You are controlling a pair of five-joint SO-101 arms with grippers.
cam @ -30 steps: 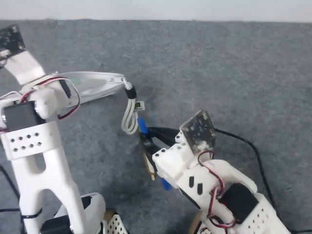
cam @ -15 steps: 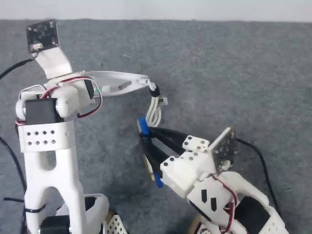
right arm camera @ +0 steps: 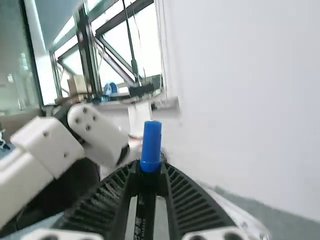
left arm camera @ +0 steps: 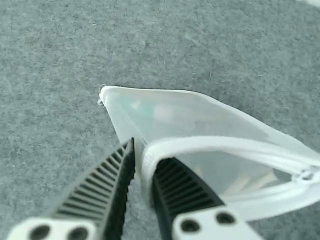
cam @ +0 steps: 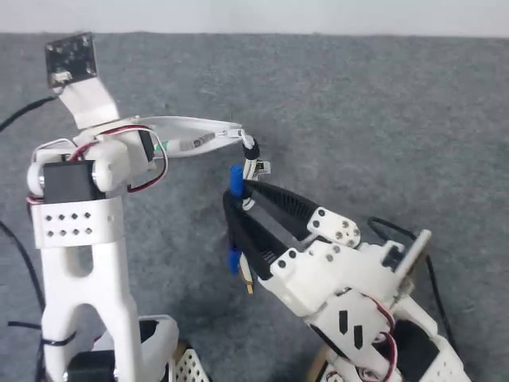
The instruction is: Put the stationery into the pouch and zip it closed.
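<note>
A clear pouch (cam: 187, 137) with a white zipper edge hangs above the grey table, and my left gripper (left arm camera: 141, 167) is shut on its rim (left arm camera: 210, 145). Its white strap and zipper pull (cam: 251, 163) dangle off the end. Faint items show inside the pouch (left arm camera: 165, 112). My right gripper (cam: 235, 197) is shut on a pen with a blue cap (cam: 236, 177), held nearly upright just below the strap. In the right wrist view the blue cap (right arm camera: 150, 145) sticks up between the black fingers (right arm camera: 187, 200).
The left arm's white body (cam: 75, 215) stands at the left. The right arm's white body (cam: 350, 294) fills the lower right, with a black cable (cam: 425, 255) beside it. Grey carpet (cam: 382, 111) lies open at the back and right.
The left arm moved the pouch to the right, then held still. The right arm tilted its pen upright and raised its cap toward the strap.
</note>
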